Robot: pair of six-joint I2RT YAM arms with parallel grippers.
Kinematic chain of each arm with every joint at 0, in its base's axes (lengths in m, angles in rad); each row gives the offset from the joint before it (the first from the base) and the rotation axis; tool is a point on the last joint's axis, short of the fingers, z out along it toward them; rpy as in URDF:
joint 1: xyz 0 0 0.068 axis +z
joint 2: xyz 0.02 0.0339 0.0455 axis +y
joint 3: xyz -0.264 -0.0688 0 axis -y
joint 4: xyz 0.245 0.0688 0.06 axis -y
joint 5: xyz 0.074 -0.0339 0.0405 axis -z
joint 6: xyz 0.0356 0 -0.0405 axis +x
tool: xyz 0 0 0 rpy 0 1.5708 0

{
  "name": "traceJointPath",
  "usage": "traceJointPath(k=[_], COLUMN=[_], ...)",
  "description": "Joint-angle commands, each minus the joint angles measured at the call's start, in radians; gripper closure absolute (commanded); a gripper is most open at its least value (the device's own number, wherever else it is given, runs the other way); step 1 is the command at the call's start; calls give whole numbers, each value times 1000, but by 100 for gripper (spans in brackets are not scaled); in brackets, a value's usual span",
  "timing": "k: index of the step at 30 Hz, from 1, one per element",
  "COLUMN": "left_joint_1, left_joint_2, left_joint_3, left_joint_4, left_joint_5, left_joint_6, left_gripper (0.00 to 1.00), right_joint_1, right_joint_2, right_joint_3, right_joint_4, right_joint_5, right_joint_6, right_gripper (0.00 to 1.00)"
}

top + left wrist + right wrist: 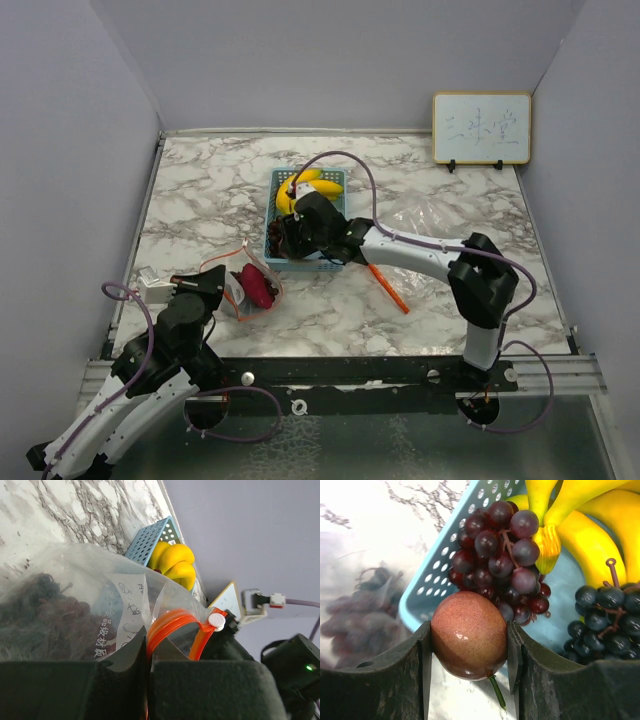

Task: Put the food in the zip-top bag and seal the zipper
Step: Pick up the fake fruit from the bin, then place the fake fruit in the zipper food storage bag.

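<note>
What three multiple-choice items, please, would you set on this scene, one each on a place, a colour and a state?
1. Where does the bunch of yellow bananas lie? A on a plate; B in the blue plastic mesh basket; C in a drawer.
2. What colour is the zipper of the clear plastic zip-top bag? A green; B blue; C orange.
3. How is the right end effector? A open and empty; B shut on the small round red fruit; C shut on a spoon.
Answers: 1 B, the basket's walls surround them; 2 C, the track shows orange; 3 B, it clamps the fruit on both sides.
</note>
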Motion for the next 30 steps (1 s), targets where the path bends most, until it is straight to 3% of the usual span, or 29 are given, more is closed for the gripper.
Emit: traceJointPath(k=[1, 7, 12, 16, 20, 22, 30], left_joint_1=[-1, -2, -1, -2, -1, -2, -2], left_joint_2=[-11, 3, 29, 55, 55, 49, 25], left_joint_3=[-11, 3, 8, 20, 33, 36, 27], left_joint_4=[-11, -12, 21, 41, 46, 40, 6], left_joint_5=[-28, -43, -38, -28, -21, -21, -31], left_joint_6=[-6, 2, 18, 24, 35, 36, 24], left_gripper=[100, 100, 100, 100, 100, 100, 100], right_joint_1=[24, 114, 181, 211, 214, 214, 212], right_joint_2=[-205, -396, -410, -307, -235, -224, -343], right_joint_3=[-40, -120, -130, -85, -59, -44, -99], right_joint_4=[27, 94, 150, 143, 120, 111, 141], right_joint_5=[-97, -196, -314, -332, -222, -183, 82], right_joint_6=[-59, -105, -121, -113, -104, -113, -122], right_gripper=[76, 75, 72, 59, 29, 18, 7])
